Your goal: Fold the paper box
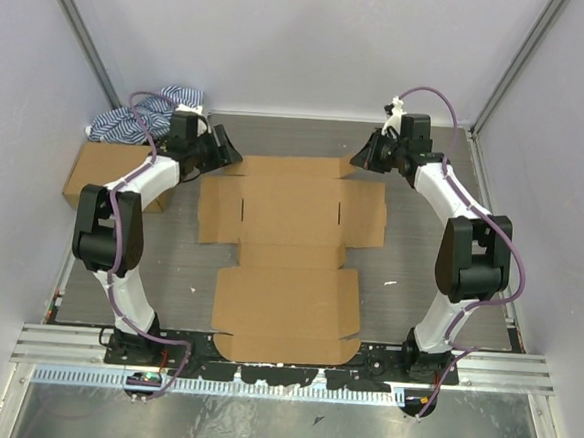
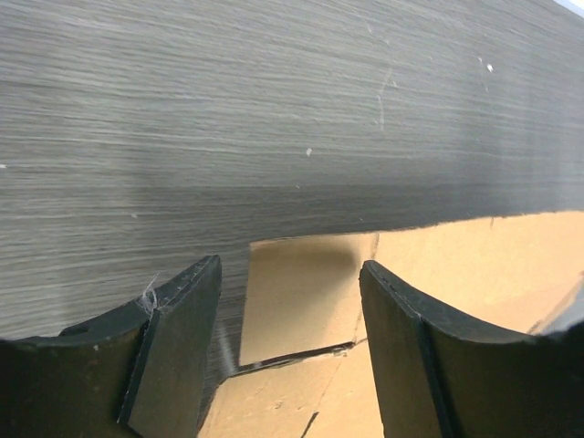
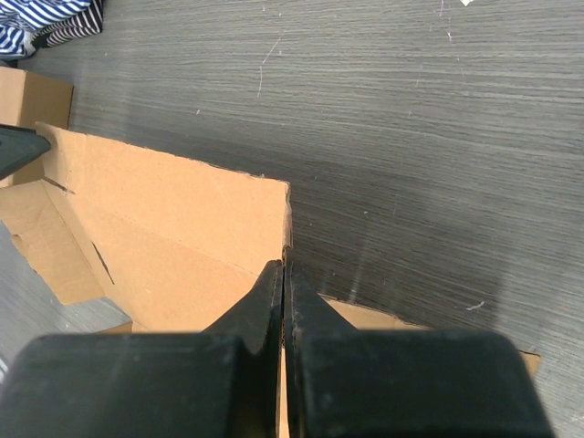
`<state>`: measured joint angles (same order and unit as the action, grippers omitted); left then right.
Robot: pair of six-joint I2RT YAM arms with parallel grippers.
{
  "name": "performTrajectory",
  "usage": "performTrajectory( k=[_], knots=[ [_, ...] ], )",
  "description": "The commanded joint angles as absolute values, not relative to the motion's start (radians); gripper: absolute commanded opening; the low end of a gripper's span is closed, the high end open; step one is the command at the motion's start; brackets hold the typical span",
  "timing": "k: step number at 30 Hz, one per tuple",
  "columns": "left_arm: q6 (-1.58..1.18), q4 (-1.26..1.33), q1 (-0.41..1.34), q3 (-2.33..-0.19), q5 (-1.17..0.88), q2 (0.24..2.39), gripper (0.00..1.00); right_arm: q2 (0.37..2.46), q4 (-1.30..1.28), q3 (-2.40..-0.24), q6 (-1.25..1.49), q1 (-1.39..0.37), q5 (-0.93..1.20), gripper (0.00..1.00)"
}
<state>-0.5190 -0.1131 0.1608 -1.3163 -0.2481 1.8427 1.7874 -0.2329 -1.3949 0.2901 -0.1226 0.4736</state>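
Pinching the paper box (image 1: 293, 209) by its raised far flap with the right gripper (image 3: 285, 272); hovering the left gripper (image 2: 290, 266), spread wide, over the far-left corner.

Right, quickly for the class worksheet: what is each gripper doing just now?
Left gripper: open, straddling a corner of the paper box, not gripping it.
Right gripper: closed on a raised flap edge of the paper box.
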Motion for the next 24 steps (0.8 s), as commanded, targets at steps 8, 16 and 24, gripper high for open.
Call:
performTrajectory(
  k=[8, 16, 24],
  knots=[
    [-0.555, 0.117, 0.164, -1.239, -0.392, 1.788, 0.61, 1.74, -0.211, -1.417, 0.279, -0.127, 0.493, 0.01],
    [-0.556, -0.008, 0.168, -1.327, -0.399, 1.824, 0.51, 1.787, -0.255, -1.46, 0.289, -0.128, 0.473, 0.01],
    [-0.526, -0.207, 0.199, -1.471, -0.348, 1.942, 0.37, 1.884, -0.303, -1.508, 0.302, -0.137, 0.415, 0.01]
  ],
)
